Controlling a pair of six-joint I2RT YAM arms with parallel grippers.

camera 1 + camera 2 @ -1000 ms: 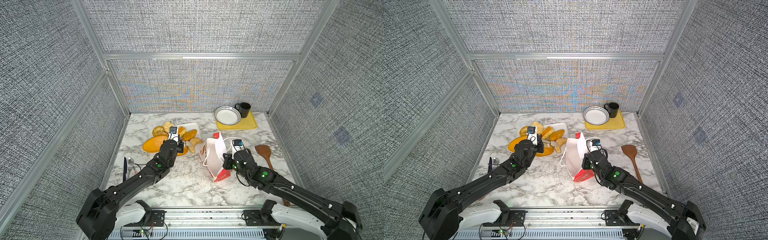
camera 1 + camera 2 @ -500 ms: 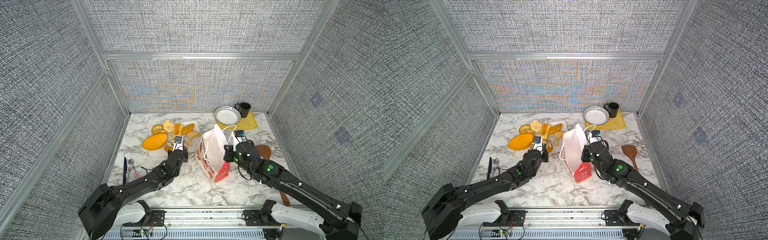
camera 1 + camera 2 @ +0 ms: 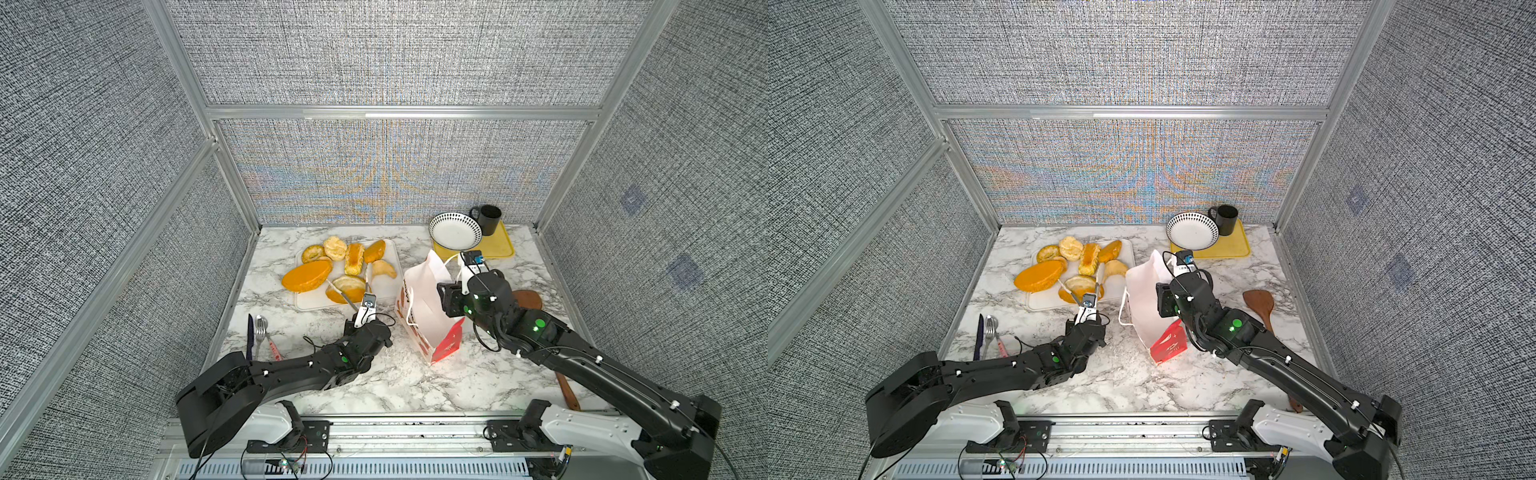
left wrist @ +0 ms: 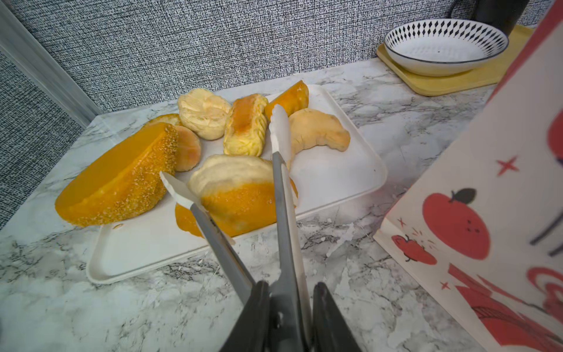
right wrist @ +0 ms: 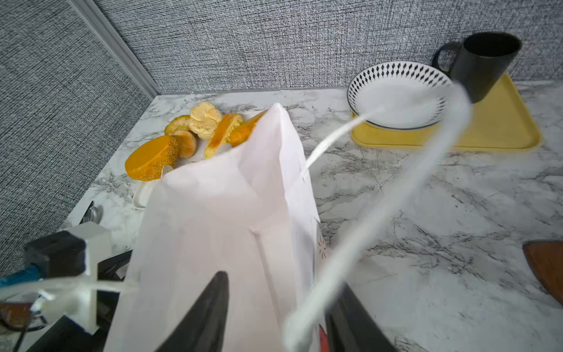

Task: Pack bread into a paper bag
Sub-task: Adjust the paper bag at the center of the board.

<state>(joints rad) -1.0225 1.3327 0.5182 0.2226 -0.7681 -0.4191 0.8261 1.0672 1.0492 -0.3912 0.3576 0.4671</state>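
My left gripper (image 4: 289, 304) clamped on handle of tongs (image 4: 281, 219). Tong arms spread, 1 on each side of roll (image 4: 237, 195) at near edge of tray (image 4: 335, 179); roll lies on tray. Rest of bread (image 4: 122, 176) heaped on same tray. Just beside tray, paper bag (image 3: 424, 307) stands on table (image 3: 399, 382), mouth open upward. My right gripper (image 5: 283, 283) at bag's rim, jaws parted. Paper wall and cord handle (image 5: 396, 195) pass between them, no squeeze visible.

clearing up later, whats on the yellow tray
A patterned white bowl and a black mug sit on the yellow tray; the tray surface beneath them is hidden.
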